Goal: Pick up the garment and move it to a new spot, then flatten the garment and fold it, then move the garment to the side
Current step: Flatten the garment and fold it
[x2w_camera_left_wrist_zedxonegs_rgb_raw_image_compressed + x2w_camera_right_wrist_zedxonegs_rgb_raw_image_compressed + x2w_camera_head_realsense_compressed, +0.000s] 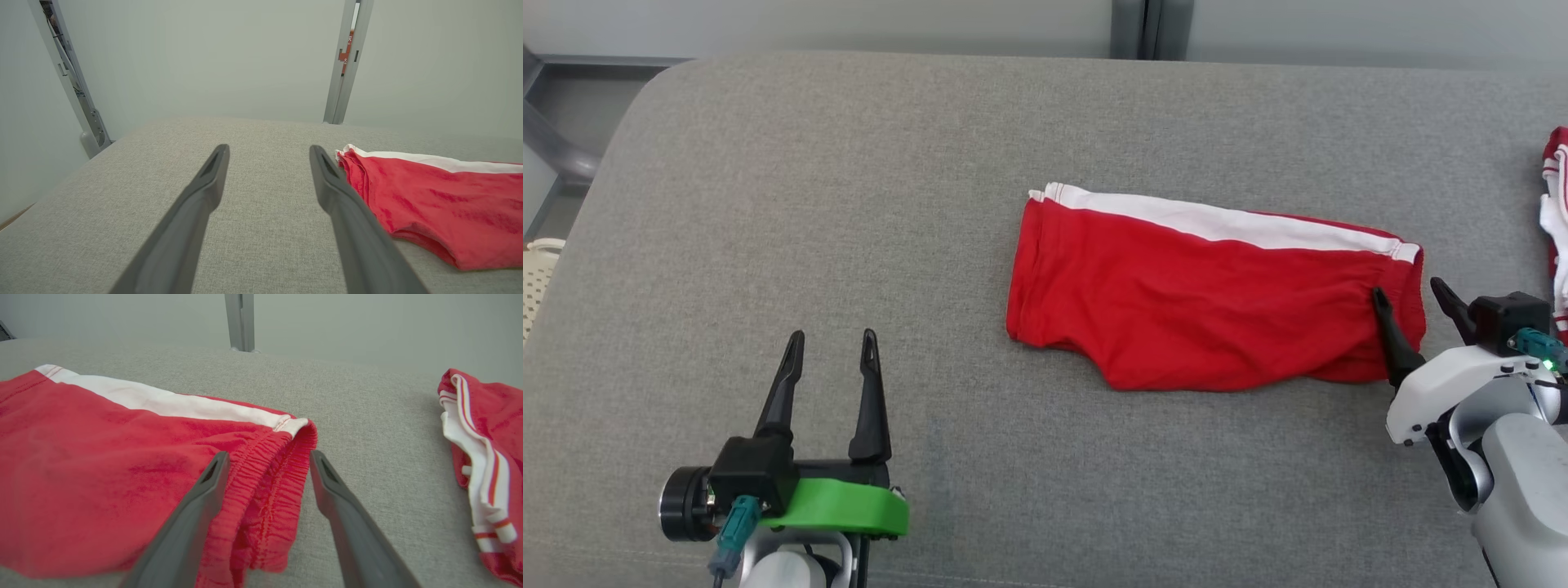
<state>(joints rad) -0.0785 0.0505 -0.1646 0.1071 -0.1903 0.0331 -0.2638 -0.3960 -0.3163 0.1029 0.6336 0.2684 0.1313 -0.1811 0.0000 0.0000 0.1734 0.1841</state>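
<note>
a wide grey padded surface, viewed from above. at its near left, about 7 o'clock, the left gripper hangs over bare fabric, its two dark fingers spread apart with nothing between them. a pair of red shorts lies flat right of centre, at about 2 o'clock from that gripper and well apart from it. the long axis of the shorts runs from 9 o'clock to 3 o'clock. a white stripe follows the far edge, the leg openings face left, and the gathered waistband forms the right end. the right gripper is at that waistband end with its fingers apart and gripping nothing. one finger is over the red cloth and the other is over bare surface just past the edge, so the waistband lies between them. from it, the rest of the shorts stretches toward 9 o'clock. this arm is plainly the nearer one, and a pinch here would likely catch the waistband. the shorts seem doubled over, so moving them aside may be the step in hand. at the far right edge, about 2 o'clock from the right gripper, a second red and white garment lies bunched, apart from the shorts.
</note>
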